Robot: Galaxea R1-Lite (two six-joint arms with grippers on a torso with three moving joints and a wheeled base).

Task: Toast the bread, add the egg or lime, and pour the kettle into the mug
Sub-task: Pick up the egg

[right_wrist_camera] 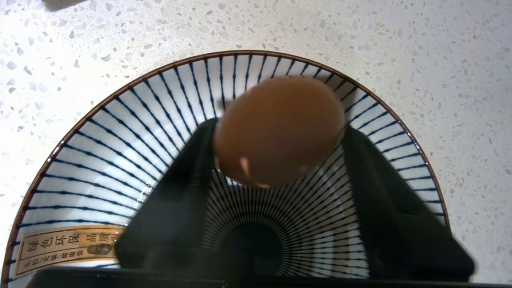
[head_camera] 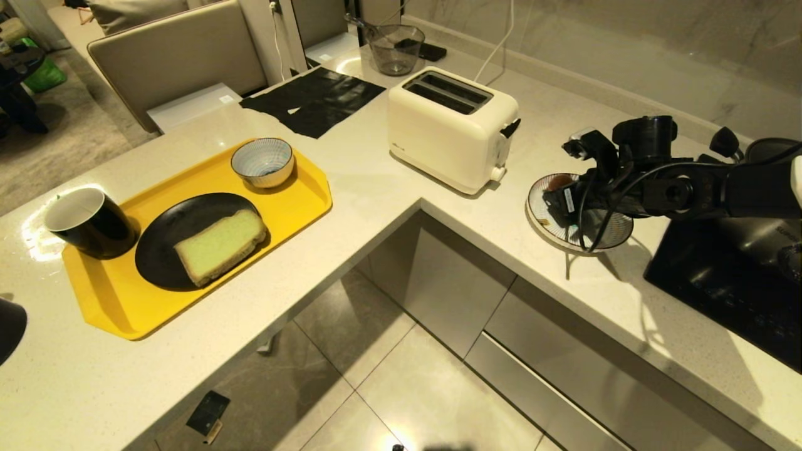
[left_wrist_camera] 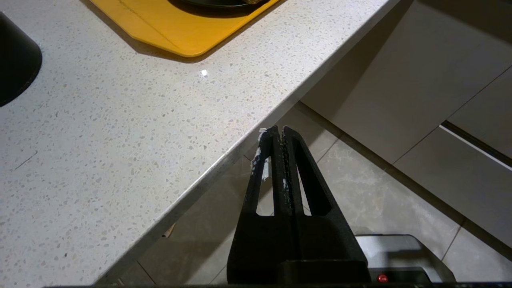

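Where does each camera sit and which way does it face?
Head: high, looking down on the L-shaped counter; right arm over the striped plate.
Left wrist: behind the shut left tool, facing counter edge and floor.
Right wrist: behind the right tool, looking down at the egg between its fingers.
Shared: head and right wrist show plate and egg.

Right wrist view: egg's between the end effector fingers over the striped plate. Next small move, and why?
Probably finish closing on the egg, then release it on the striped plate. The right end effector straddles it over the striped plate, fingers at both sides, though a firm grip isn't evident. The bread is still on its black plate.
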